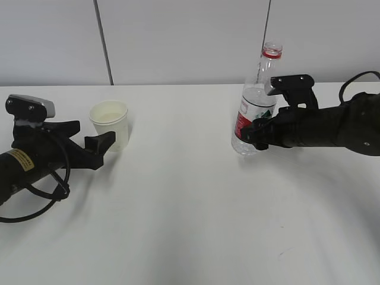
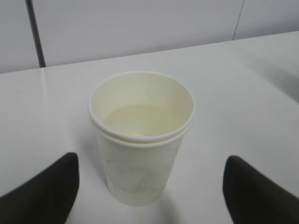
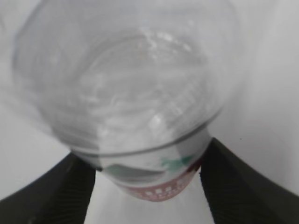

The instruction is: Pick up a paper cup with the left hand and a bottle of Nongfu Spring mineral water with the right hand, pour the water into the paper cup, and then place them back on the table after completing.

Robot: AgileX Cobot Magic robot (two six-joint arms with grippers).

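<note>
Gripping the bottle point(image 1: 254, 113) around its lower half, the right pincer point(image 1: 259, 134) has its black fingers pressed to both sides of the red-and-white label. The exterior view shows the bottle upright with its base on or just above the white bench point(image 1: 190, 214); I cannot tell which from that slant. Its red neck ring sits at the top, with no cap that I can make out. The right wrist view adds what the side view cannot: the clear shoulder of the bottle point(image 3: 126, 79) fills the picture, water glints inside it, and the two dark fingers point(image 3: 51, 196) close against the label from either side. That close picture is blurred, so the print on the label cannot be read.

The left pincer point(image 1: 104, 142) hovers low over the bench at the far left, jaws spread wide. In the exterior view one finger reaches the near side of the paper cup point(image 1: 110, 124), which stands upright. The left wrist view shows the cup point(image 2: 140, 140) between the two finger tips point(image 2: 44, 191) with bench visible on each side, so nothing is held. It also shows a doubled rim, as of one cup nested in another, and a pale cream inside; whether liquid lies in the bottom is unclear.
</note>
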